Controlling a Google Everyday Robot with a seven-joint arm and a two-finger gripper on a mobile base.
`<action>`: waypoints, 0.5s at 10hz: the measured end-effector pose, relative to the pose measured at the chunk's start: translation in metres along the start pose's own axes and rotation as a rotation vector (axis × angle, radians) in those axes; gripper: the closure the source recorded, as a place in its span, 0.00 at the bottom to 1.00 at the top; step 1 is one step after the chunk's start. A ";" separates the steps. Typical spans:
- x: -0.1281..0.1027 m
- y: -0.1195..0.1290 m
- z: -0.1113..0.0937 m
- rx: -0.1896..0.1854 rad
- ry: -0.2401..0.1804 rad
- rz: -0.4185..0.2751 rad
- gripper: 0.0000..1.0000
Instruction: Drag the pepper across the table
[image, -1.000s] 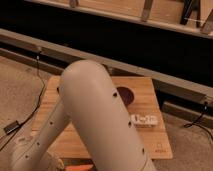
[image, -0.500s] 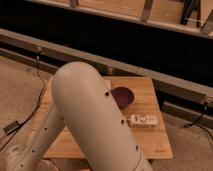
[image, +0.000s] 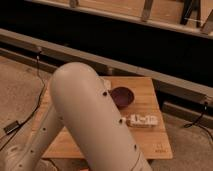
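The wooden table (image: 152, 142) lies in the middle of the camera view. My large white arm (image: 87, 117) reaches across it from the lower left and covers its left and middle parts. The pepper is hidden. My gripper is out of view, somewhere past the lower end of the arm segment at the frame's bottom edge.
A purple bowl (image: 123, 96) sits on the table just right of the arm. A white tube-like item (image: 142, 120) lies nearer the right front. A metal rail (image: 165, 82) runs behind the table. Cables (image: 17, 122) trail on the floor at left.
The arm has swung leftward in the view, uncovering more of the purple bowl and the white item. The orange bit seen at the bottom edge one second ago still shows.
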 end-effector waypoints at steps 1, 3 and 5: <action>-0.001 -0.004 -0.003 0.000 -0.001 -0.003 0.30; -0.002 -0.011 -0.009 -0.001 -0.006 -0.001 0.30; 0.000 -0.028 -0.022 -0.001 -0.015 0.015 0.30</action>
